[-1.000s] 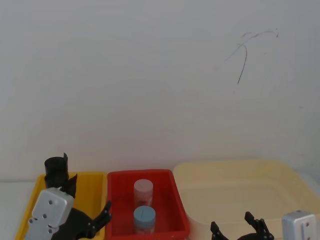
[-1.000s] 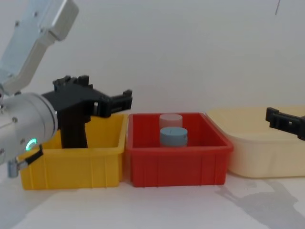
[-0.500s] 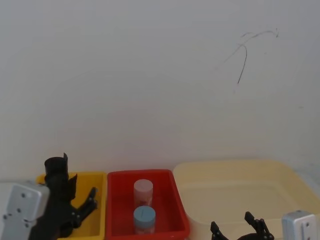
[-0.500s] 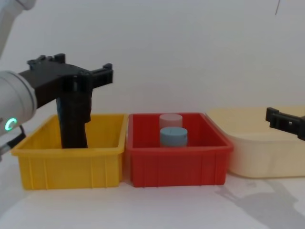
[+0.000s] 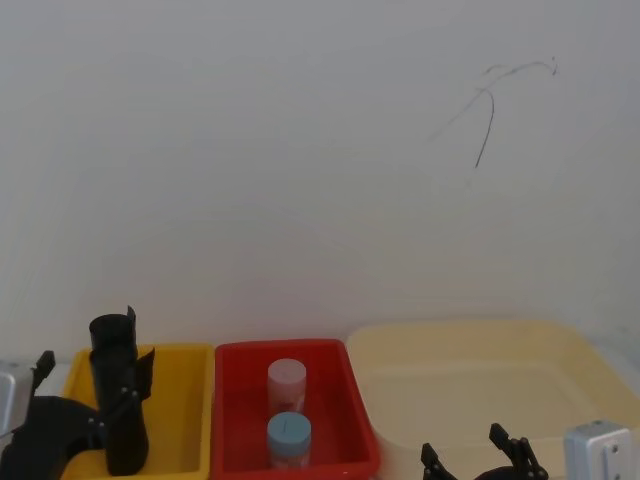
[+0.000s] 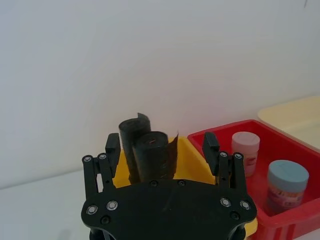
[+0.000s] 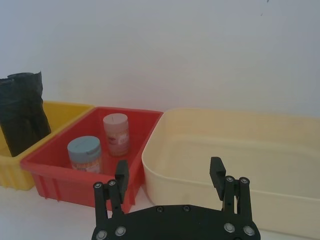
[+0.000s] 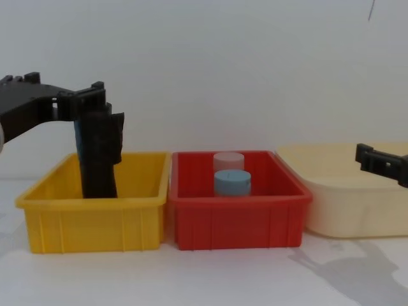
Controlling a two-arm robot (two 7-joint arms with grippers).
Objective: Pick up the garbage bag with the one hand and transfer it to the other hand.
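Note:
The garbage bag (image 8: 99, 153) is a black wrinkled roll standing upright in the yellow bin (image 8: 95, 220), also seen as the garbage bag (image 5: 118, 395) and the garbage bag (image 7: 20, 115). In the left wrist view the garbage bag (image 6: 152, 160) has a second alike roll (image 6: 131, 134) right behind it. My left gripper (image 8: 64, 92) hovers at the roll's top on its left side, open, holding nothing. Its fingers (image 6: 210, 147) stand wide apart with the rolls beyond them. My right gripper (image 7: 169, 175) stays open and low at the right, in front of the cream tub.
A red bin (image 8: 236, 223) in the middle holds a pink jar (image 8: 227, 159) and a grey-blue jar (image 8: 231, 182). A large cream tub (image 8: 344, 210) stands at the right. A white wall rises close behind the bins.
My left gripper has swung leftward, from above the yellow and red bins to the left of the rolls. The rolls and my right gripper have not moved.

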